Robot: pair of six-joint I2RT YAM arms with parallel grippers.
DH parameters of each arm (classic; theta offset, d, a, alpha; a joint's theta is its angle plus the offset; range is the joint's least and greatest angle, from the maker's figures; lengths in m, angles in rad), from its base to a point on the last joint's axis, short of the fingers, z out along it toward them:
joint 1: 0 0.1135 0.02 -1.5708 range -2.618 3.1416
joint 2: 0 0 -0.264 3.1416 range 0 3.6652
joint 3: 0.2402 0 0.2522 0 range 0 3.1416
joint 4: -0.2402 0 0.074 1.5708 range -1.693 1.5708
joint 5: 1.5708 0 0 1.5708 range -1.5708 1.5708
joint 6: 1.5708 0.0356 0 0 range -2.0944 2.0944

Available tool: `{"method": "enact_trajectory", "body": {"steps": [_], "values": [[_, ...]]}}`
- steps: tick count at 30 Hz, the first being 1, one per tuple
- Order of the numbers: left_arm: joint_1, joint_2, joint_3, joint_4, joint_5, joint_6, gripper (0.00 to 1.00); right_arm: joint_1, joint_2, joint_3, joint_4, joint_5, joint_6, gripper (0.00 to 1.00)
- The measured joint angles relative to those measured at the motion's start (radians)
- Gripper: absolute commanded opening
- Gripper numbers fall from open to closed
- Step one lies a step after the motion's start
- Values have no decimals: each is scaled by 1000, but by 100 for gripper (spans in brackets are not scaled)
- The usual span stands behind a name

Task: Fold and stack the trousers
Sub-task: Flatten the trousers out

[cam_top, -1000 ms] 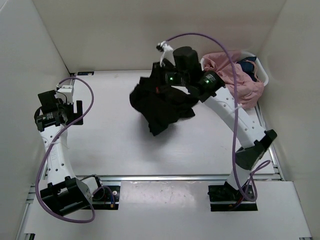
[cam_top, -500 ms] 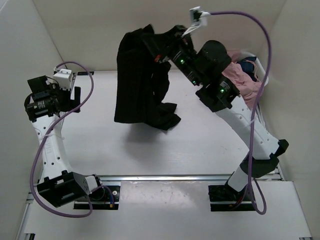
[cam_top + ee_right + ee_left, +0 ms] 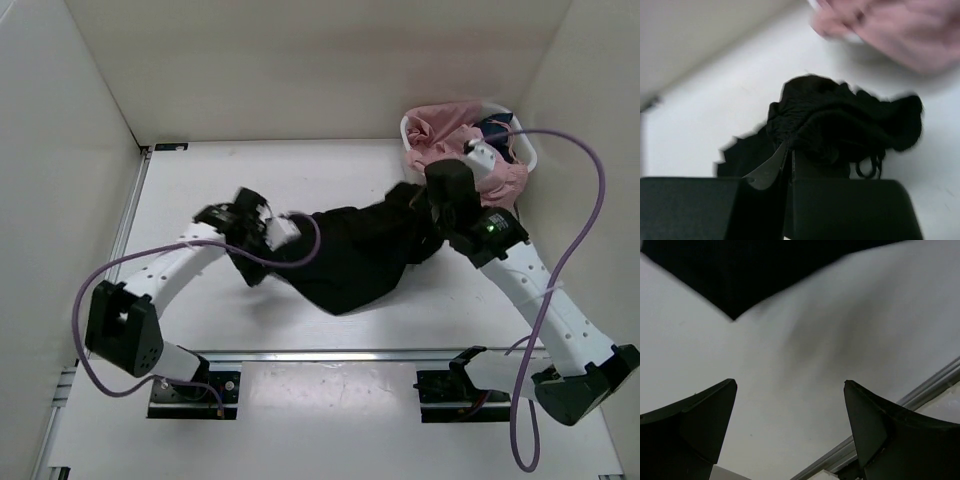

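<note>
Right now the plain black fabric trousers (image 3: 350, 262) lie crumpled across the middle of the white desk (image 3: 200, 180), stretched between the two arms. The right gripper (image 3: 788, 150) is clenched on the bunched end nearest the basket, its tips buried in the cloth as far as the wrist view shows. The left gripper (image 3: 790, 384) is released, its jaws spread wide over bare desk, with a corner of black fabric just beyond them.

The step in hand looks like spreading the garment flat before any fold. To do it well, the left gripper should take that free corner low against the desk. Both arms should then draw apart evenly, so the legs lie straight rather than twisted.

At the far right corner, a white plastic basket (image 3: 527, 155) holds a crumpled pink garment (image 3: 450, 130) spilling over its rim. A dark blue garment (image 3: 497, 128) is tucked behind it.
</note>
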State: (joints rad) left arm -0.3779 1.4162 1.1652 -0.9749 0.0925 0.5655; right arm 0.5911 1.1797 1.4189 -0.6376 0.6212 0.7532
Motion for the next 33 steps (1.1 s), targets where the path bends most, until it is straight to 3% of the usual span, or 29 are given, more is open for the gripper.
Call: {"method": "enact_trajectory", "body": {"steps": [3, 7, 14, 20, 21, 22, 23, 24, 25, 30, 33], "values": [[-166, 52, -93, 42, -68, -14, 100, -1, -42, -130, -83, 16, 71, 0], [-264, 126, -210, 146, -168, -35, 100, -1, -120, -226, -148, 40, 158, 0], [-275, 267, -162, 367, -335, -123, 100, -2, -219, -253, -217, 85, 244, 0], [-249, 334, -83, 515, -300, -147, 100, -2, -289, -278, -294, 117, 302, 0], [-246, 346, -83, 528, -282, -144, 91, -2, -301, -286, -303, 124, 312, 0], [-247, 360, -81, 533, -265, -143, 74, -2, -311, -291, -312, 131, 320, 0], [-248, 364, -76, 539, -245, -146, 53, -2, -316, -295, -319, 136, 326, 0], [-248, 370, -74, 547, -218, -152, 22, -2, -322, -298, -325, 141, 332, 0], [-248, 380, -71, 547, -197, -154, 14, -2, -323, -298, -333, 145, 336, 0], [-226, 388, -42, 501, -143, -154, 14, -2, -311, -253, -414, 201, 340, 0], [-154, 293, -39, 427, -150, -144, 14, -2, -321, -172, -467, 249, 338, 0]]}}
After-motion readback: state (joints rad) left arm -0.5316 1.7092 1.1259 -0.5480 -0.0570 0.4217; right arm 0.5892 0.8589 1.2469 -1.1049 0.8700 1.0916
